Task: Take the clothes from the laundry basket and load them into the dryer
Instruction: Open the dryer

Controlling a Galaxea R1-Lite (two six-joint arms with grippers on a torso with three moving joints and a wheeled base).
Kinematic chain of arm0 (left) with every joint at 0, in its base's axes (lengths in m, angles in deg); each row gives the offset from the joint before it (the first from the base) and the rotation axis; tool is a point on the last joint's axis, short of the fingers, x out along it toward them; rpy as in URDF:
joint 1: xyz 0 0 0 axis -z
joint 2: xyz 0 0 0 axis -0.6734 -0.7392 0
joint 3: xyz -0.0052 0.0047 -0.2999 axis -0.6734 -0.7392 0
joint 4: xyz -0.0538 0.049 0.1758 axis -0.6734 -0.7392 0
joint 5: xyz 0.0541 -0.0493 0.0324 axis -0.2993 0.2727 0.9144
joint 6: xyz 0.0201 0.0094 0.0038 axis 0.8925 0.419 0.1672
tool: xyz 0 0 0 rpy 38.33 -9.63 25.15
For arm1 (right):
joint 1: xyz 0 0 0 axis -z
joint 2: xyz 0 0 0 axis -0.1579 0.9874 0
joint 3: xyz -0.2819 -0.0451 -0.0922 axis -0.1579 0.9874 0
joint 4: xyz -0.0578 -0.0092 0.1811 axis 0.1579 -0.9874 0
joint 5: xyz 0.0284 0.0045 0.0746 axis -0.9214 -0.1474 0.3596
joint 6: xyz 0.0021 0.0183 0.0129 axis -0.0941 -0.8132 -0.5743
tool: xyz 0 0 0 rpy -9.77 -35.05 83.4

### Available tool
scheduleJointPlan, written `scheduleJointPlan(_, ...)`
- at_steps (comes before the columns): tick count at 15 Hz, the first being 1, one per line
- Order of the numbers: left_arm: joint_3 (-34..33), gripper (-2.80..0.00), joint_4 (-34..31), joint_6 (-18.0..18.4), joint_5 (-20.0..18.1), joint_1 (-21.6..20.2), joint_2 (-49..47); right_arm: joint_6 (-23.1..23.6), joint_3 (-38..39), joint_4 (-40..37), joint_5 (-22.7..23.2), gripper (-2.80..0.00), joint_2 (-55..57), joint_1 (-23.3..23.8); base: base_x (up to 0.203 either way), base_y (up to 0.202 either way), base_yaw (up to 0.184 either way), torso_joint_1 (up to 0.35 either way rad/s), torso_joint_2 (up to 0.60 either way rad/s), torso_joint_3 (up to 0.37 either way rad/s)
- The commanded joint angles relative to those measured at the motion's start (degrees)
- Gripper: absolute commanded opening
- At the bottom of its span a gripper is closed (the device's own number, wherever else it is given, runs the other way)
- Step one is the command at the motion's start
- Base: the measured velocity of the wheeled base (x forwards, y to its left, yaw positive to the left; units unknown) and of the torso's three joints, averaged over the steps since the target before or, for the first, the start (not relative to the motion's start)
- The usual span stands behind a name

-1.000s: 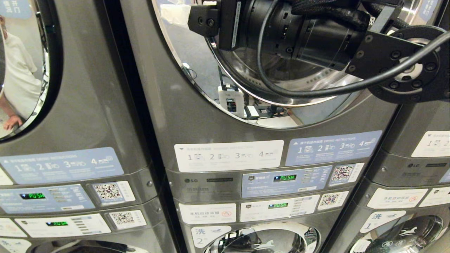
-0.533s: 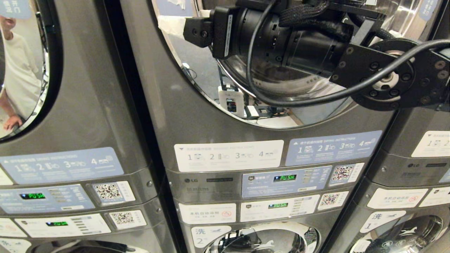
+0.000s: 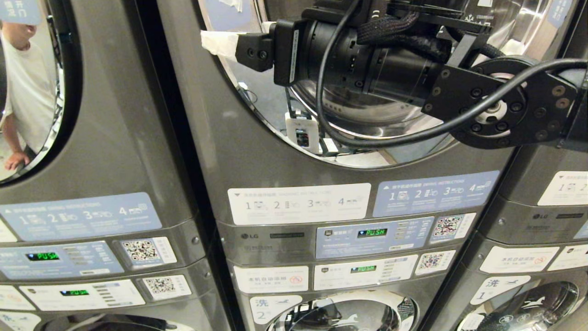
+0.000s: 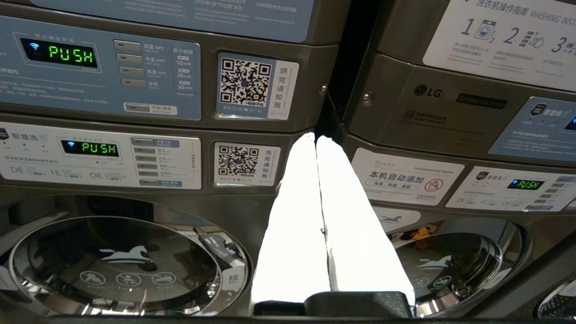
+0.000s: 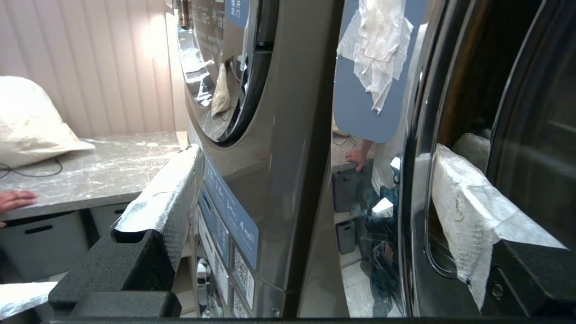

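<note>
Your right gripper (image 5: 315, 193) is spread wide, holding nothing, the dryer (image 5: 279, 135) edge between its fingers; left gripper (image 4: 317, 144) is clenched, empty.

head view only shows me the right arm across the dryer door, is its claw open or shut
Observer: Open. In the right wrist view the right claw has its white-wrapped fingers spread wide, with no clothing between them.
Operator: and the left claw, can't see it at all
Observer: The left claw is shut and empty, pointing at the seam between two machines, beside a QR sticker.
Operator: what's off to the side of the machines
Observer: A grey counter with a white sack lying on it.
</note>
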State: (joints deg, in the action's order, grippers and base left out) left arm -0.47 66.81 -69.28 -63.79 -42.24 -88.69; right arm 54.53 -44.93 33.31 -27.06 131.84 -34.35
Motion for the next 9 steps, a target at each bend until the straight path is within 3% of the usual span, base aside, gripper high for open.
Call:
scheduleJointPlan(1,-1.58,-2.8,0.02,-0.07,0.03,-0.01,0.02,0.09,0.05,0.12,0.24,0.0,-0.81,-0.13,0.0,0.0,0.0,0.0,0.0,0.0)
scheduleJointPlan(9,-1.58,-2.8,0.09,-0.07,0.03,-0.01,0.02,0.06,0.36,-0.29,2.85,0.0,-1.18,-2.88,0.0,0.0,0.0,0.0,0.0,0.0)
